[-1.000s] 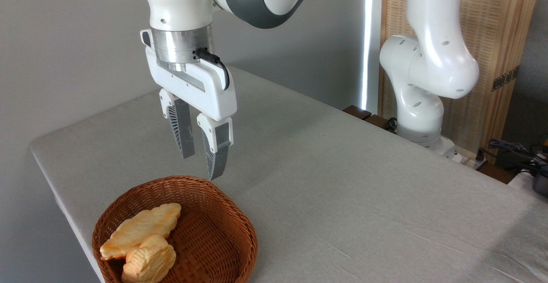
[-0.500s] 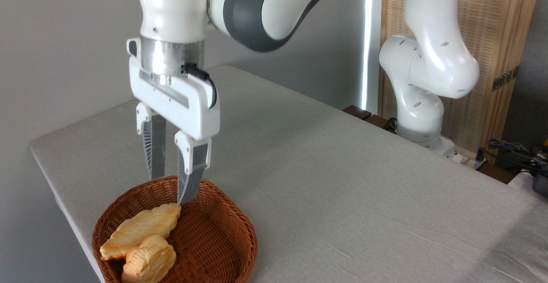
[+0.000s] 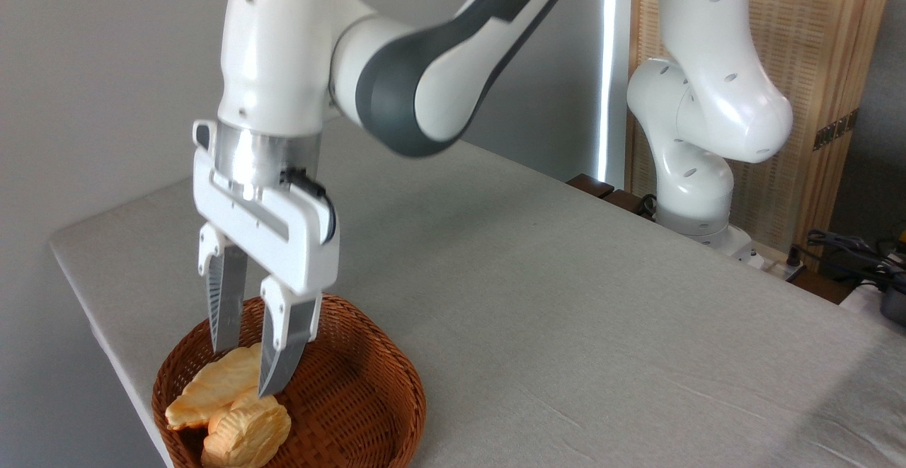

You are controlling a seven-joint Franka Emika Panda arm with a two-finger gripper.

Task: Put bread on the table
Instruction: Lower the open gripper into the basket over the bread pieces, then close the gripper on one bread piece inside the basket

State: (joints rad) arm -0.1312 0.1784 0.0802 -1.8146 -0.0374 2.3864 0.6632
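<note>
Single white Franka arm (image 3: 425,78) reaches in from the right, wrist pointing down over a round brown wicker basket (image 3: 368,390) at the near left corner of the table (image 3: 566,298). End effector (image 3: 248,369) is inside the basket's rim, fingers spread with a clear gap between them, holding nothing. Left finger's tip sits at the upper edge of the long flat leaf-shaped pastry (image 3: 205,386); right finger (image 3: 283,344) comes down just above the bread (image 3: 248,434), tip looks very close to its top edge, contact cannot be told from this angle.

Bread is in the basket, front-left part, partly cut by the bottom picture edge. Chunky, golden-yellow, ridged edges, browned patches. It leans on or overlaps the near end of the leaf-shaped pastry, touching it. Both pastries lie on the basket floor against the left wall.

Table is covered in light grey-beige cloth, some soft creases at the right. Arm's base (image 3: 701,170) stands at the far right edge of the table. Wooden slatted panel (image 3: 814,64) behind the base. Dark cables (image 3: 842,248) at far right. Plain grey wall (image 3: 106,64) on the left.
</note>
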